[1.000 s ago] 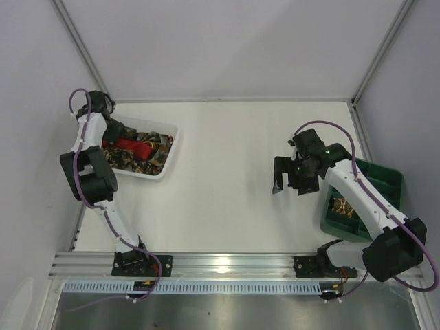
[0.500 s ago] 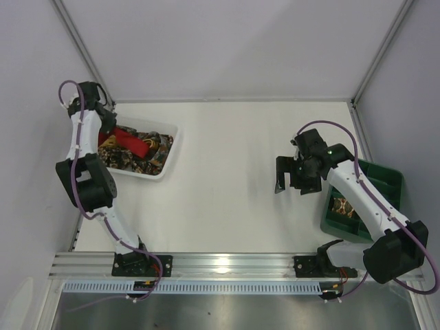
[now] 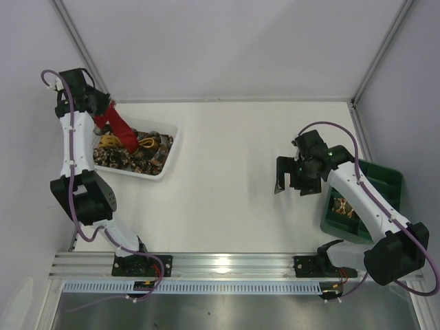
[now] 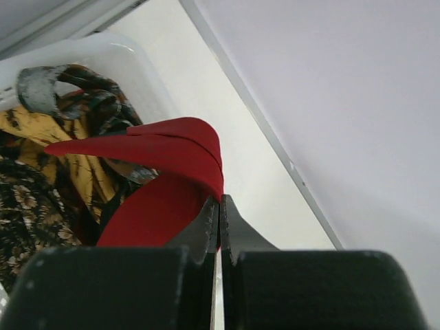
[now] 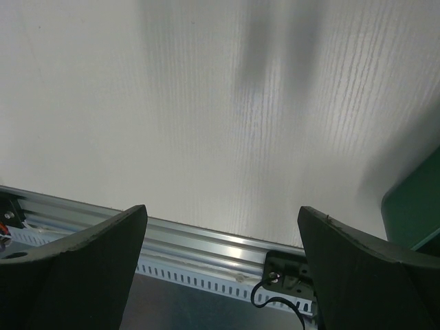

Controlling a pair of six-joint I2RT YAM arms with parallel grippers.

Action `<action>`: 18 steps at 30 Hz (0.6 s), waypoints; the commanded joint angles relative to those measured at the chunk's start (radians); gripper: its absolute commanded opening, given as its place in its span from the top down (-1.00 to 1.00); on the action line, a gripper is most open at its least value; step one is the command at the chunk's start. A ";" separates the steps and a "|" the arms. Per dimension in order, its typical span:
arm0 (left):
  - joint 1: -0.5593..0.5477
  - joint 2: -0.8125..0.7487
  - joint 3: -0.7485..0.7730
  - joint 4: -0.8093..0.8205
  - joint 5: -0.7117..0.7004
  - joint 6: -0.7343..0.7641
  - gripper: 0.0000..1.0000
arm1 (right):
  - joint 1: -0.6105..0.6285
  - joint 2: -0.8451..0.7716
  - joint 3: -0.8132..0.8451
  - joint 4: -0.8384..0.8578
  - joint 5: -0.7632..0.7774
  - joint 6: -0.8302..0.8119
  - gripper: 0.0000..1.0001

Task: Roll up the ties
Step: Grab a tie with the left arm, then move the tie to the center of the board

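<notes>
Early going, by the look of it. Grips the red tie (image 4: 172,158) in the left gripper (image 4: 220,206) — jaws pressed tight on a fold of cloth, no gap between them. Holds that fold raised above the basket (image 3: 172,148) at the far-left corner of the bench (image 3: 234,151), with the rest of the tie trailing down into the basket. Leaves the other ties (image 3: 130,155), brown-gold and yellow patterned, heaped in there, tangled, none rolled as far as can be seen.

Right gripper (image 3: 290,180): poised over the bench toward the right edge, jaws spread wide, nothing between them. In the tray (image 3: 385,180) at the right edge, one brown patterned bundle (image 3: 342,206) in a near compartment, partly hidden. Probably a tie already rolled and stowed, though too small to be sure.

So, at a guess: one tie done at most, one in the grip, several untouched. Left to do for the red one: pull it clear of the heap, lay it flat on open bench, roll from an end, set it in a compartment. Same again for each tie in the basket. Worth watching for a snag — red tail lying among the others, likely to drag a neighbour out.
</notes>
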 commanded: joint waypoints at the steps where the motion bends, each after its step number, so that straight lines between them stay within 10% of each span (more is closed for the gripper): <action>1: -0.001 -0.106 0.027 0.081 0.099 -0.008 0.99 | -0.002 -0.027 -0.011 0.018 -0.008 0.022 -0.99; 18: 0.005 -0.326 0.030 0.162 0.391 -0.115 0.99 | -0.033 0.004 -0.009 0.077 -0.075 0.036 -0.99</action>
